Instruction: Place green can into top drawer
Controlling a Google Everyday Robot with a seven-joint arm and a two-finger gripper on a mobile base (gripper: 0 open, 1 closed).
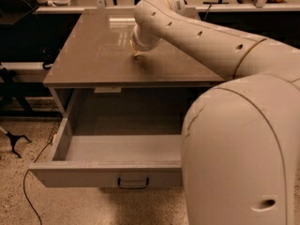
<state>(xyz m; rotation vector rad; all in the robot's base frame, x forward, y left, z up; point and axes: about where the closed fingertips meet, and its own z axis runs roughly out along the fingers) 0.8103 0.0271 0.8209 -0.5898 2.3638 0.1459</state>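
Gripper: Your gripper [138,52] is low over the cabinet top [89,60], near its middle, tucked under the wrist of the arm [206,32]. It is partly open and still opening, but you cannot tell whether it has hold of anything.
Can, place: The green can does not show plainly. Only a small pale-yellow sliver peeks out under the wrist, on or just above the surface, and you cannot tell whether that is the can. If it is there, it is right at the gripper and well back from the drawer.
Can, looks: You cannot read its colour, pattern or pose from this view.
Weight: Treat it as a small drink can, light if empty and noticeably heavier if full. Nothing here tells you which.
Stiffness: Expect a thin metal wall that dents under a hard squeeze, with stiffer ends.
Slip: The smooth round side will likely roll if laid down and slide in a loose grip.
Hold: Take it across the middle of the body, on opposite sides of the curve, firmly but without crushing.
Drawer: The top drawer [93,176] is pulled open below the front edge of the cabinet top. Its grey floor is in view and its handle [133,183] sits on the front panel. The robot's body [239,158] hides its right part.
Release: You should probably lower the can to the drawer floor before letting go, because a dropped can may bounce or roll.
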